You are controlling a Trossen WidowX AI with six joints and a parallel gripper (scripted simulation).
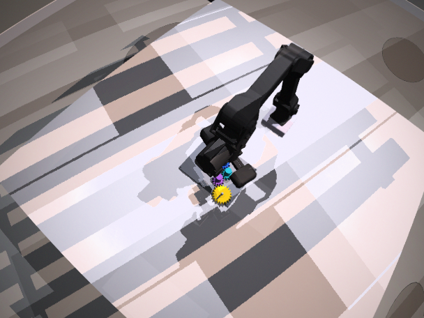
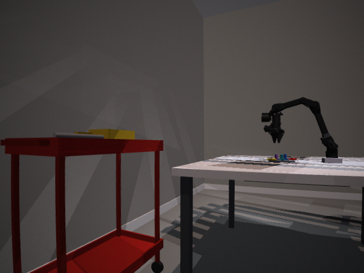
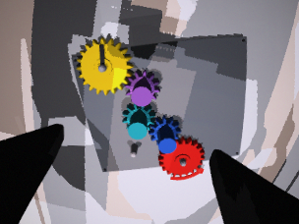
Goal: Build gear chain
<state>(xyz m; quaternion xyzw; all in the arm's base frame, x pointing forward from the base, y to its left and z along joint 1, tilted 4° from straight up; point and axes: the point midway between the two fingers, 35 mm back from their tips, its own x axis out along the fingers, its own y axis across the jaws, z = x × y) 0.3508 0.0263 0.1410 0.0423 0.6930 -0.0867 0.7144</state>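
The yellow gear (image 3: 89,66) (image 1: 222,196) (image 2: 272,159) with its black stripe and the red gear (image 3: 193,158) (image 2: 293,158) are at opposite ends of a row on the grey board (image 3: 216,98). Between them stand a purple gear (image 3: 142,96) (image 1: 218,180) beside the yellow one, then a teal gear (image 3: 137,131) (image 1: 227,171), then a blue gear (image 3: 167,145) (image 2: 285,156) beside the red one. Neighbouring teeth appear to touch; exact seating is too small to tell. My gripper (image 3: 140,145) (image 2: 276,142) is open and empty, well above the gears.
A bare peg (image 3: 134,149) stands near the teal gear, towards the board's edge. The red arrow (image 3: 188,176) curves beside the red gear. In the top view the arm hides part of the board and the red gear. A red cart (image 2: 111,147) stands apart from the table.
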